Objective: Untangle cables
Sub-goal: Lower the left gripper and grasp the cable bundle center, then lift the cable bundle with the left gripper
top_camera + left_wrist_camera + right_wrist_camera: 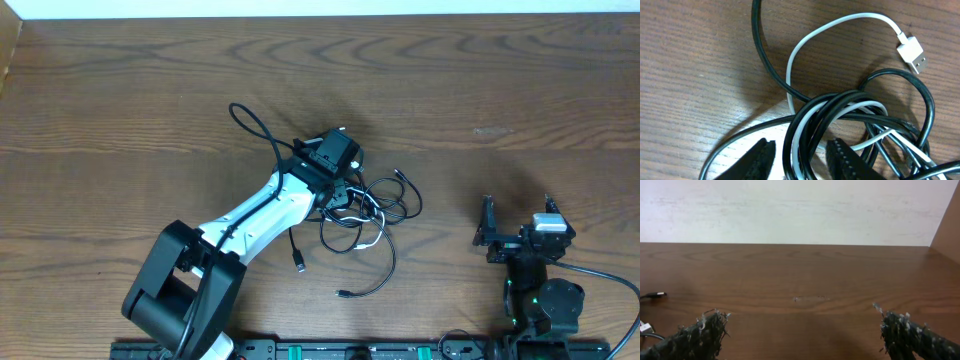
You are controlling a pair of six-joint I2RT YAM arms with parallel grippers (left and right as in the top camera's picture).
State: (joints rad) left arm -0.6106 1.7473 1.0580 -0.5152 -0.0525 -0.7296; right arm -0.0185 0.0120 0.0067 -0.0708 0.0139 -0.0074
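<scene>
Tangle of cables (385, 205) near the middle of a wooden counter (150, 100), left gripper (343, 195) on it, right gripper (518, 215) off to one side
Overhead view: knot of thin black cords w/ one white cord (368, 240) lies just right of the white left arm (265, 210); two loose black ends w/ small plugs trail toward the front edge. Left wrist view: the left gripper's dark fingers (762, 157) stand either side of a bunch of black & white strands in the knot, slim gap on one side; can't tell if they're pinching. White cord loops up & ends in a white USB plug (912, 52) flat on the wood, apart from the knot. Right gripper is well apart from the cables, jaws spread wide w/ nothing btwn them
</scene>
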